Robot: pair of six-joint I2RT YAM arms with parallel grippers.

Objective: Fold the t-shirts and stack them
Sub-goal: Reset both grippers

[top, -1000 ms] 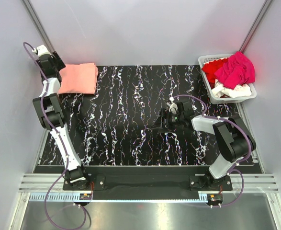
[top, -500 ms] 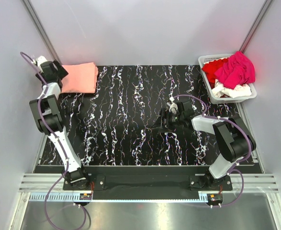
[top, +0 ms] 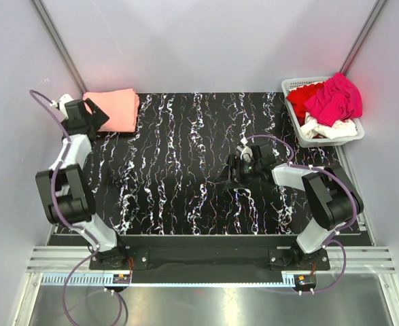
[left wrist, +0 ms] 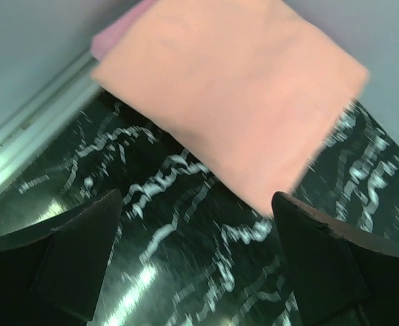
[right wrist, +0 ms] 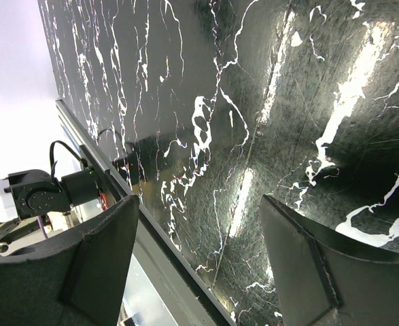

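Note:
A folded salmon-orange t-shirt [top: 114, 110] lies at the mat's back left corner. In the left wrist view this salmon shirt [left wrist: 233, 88] rests on a light pink t-shirt, of which only an edge [left wrist: 114, 37] shows. My left gripper [top: 96, 117] hovers just in front of the stack's left side, open and empty [left wrist: 199, 265], apart from the cloth. My right gripper [top: 235, 171] hangs open over the bare mat at centre right, nothing between its fingers [right wrist: 199, 265]. More t-shirts, magenta [top: 335, 98], red [top: 301, 98] and white [top: 328, 128], are heaped unfolded in the basket.
The white slatted basket [top: 336, 141] stands at the back right corner, partly off the black marbled mat [top: 185, 163]. Grey walls close in the left, back and right. A metal rail [left wrist: 29, 136] runs along the mat's left edge beside the stack.
My left gripper has moved right and toward the front by the folded stack's left edge, leaving the shirt lying there. The right arm has not moved.

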